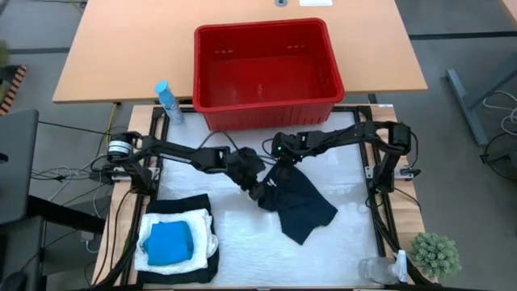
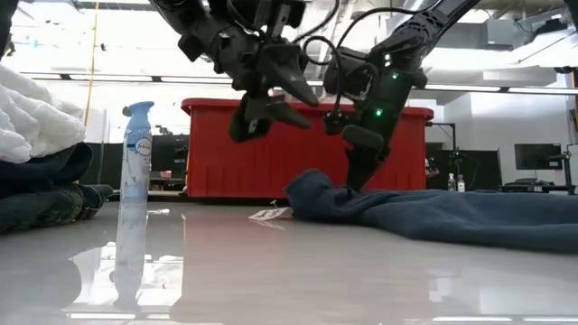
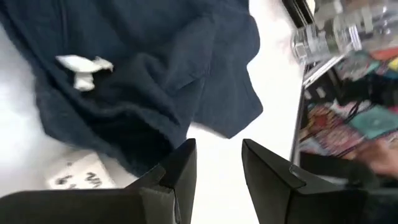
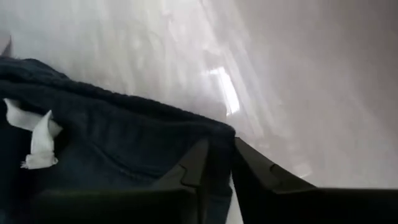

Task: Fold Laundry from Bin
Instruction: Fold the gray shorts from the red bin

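A dark blue garment [image 1: 303, 206] lies crumpled on the white table top, right of centre, with a white tag [image 3: 84, 65] on it. My right gripper [image 1: 284, 171] is down at its far left end, shut on the cloth. My left gripper [image 1: 257, 192] hangs just left of the garment, raised above the table [image 2: 266, 108]. It is open, with bare table between its fingers [image 3: 217, 171]. The red bin [image 1: 266, 65] stands behind at the far edge. Folded laundry [image 1: 174, 242] is stacked at the near left, black below, white in the middle and bright blue on top. My right gripper pinches the garment's edge [image 4: 219, 134] between its two fingers. The fingers [image 2: 361, 167] come steeply from above, slanting. The cloth by the hold is humped up a little [image 2: 312, 185]. The rest of the garment lies slack on the table.
A blue spray bottle [image 1: 168, 101] stands left of the bin. A small paper label [image 2: 269, 214] lies on the table by the garment's left end. A potted plant [image 1: 436, 255] and a clear bottle [image 1: 380, 271] are at the near right corner.
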You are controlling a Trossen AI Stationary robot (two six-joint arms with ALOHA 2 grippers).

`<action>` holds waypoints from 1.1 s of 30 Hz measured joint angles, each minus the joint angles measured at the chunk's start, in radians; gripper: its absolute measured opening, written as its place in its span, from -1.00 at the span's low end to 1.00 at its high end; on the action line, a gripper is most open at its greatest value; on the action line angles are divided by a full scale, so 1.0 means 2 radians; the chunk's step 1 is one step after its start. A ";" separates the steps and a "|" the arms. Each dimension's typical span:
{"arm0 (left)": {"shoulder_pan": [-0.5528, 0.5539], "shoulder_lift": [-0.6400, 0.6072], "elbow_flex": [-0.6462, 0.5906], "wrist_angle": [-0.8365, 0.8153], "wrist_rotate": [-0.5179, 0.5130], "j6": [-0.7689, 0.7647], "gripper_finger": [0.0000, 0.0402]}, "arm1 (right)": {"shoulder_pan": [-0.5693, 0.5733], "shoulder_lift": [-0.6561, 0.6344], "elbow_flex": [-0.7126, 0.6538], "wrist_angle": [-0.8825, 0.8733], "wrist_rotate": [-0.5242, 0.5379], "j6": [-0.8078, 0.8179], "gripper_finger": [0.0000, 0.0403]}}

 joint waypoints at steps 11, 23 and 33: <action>-0.015 -0.025 0.000 -0.015 -0.057 0.188 -0.42 | -0.054 -0.087 0.000 -0.040 -0.012 -0.010 -0.11; -0.116 -0.033 -0.001 -0.085 -0.286 0.700 -0.41 | -0.027 -0.255 0.001 -0.183 -0.096 0.009 0.00; -0.112 -0.027 0.000 -0.057 -0.247 0.674 -0.41 | 0.011 -0.343 0.001 -0.204 -0.051 0.080 -0.01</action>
